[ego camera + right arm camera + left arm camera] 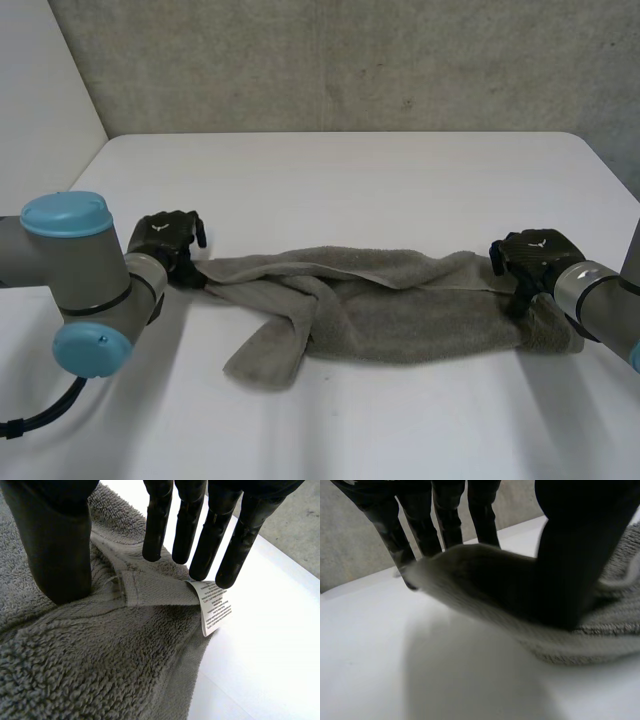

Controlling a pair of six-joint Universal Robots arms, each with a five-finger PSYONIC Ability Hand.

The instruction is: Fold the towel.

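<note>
A grey towel (400,310) lies crumpled in a long strip across the white table (350,180), with one flap hanging toward the front. My left hand (165,240) is at its left end. There the thumb (575,555) presses on the towel (485,580) and the straight fingers (420,525) stand on the far side of a raised hump of cloth, pinching it. My right hand (535,255) is at the back right corner. Its thumb (55,540) and fingers (185,525) hold a raised fold of the towel's (100,655) hem beside the white label (215,610).
A grey concrete wall (350,60) runs behind the table's far edge. Bare white tabletop lies in front of and behind the towel. Both arms reach in from the table's two sides.
</note>
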